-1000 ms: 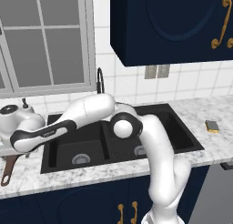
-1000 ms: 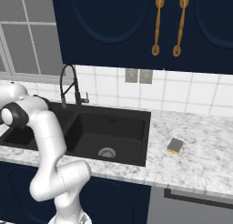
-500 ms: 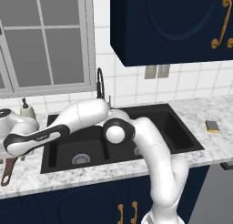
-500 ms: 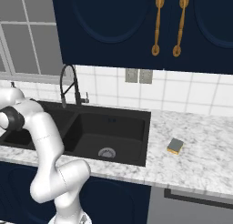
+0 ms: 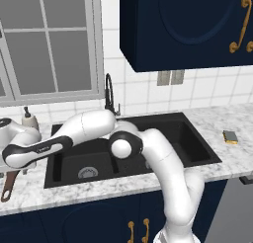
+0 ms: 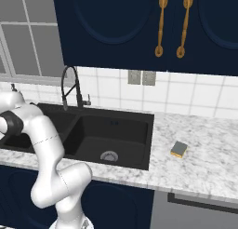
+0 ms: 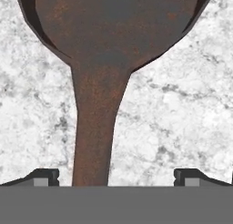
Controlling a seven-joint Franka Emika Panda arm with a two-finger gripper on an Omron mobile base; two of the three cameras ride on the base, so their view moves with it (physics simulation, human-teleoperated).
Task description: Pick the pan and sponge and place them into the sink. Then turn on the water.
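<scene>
One pan [image 7: 109,32] lies on the marble counter [image 7: 182,118] left of the sink [image 5: 163,138], its handle running between the wide-open jaws of the gripper [image 7: 116,175], which grip nothing. One sponge [image 6: 179,149] rests on the counter right of the sink's two basins; one faucet [image 6: 69,86] stands behind the sink.

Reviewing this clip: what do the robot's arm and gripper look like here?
The arm is glossy white, built of rounded tubular links with dark grey joint caps and a dark band along the forearm. No cables show. The gripper has two small dark fingertips with squared, stepped ends.
</scene>
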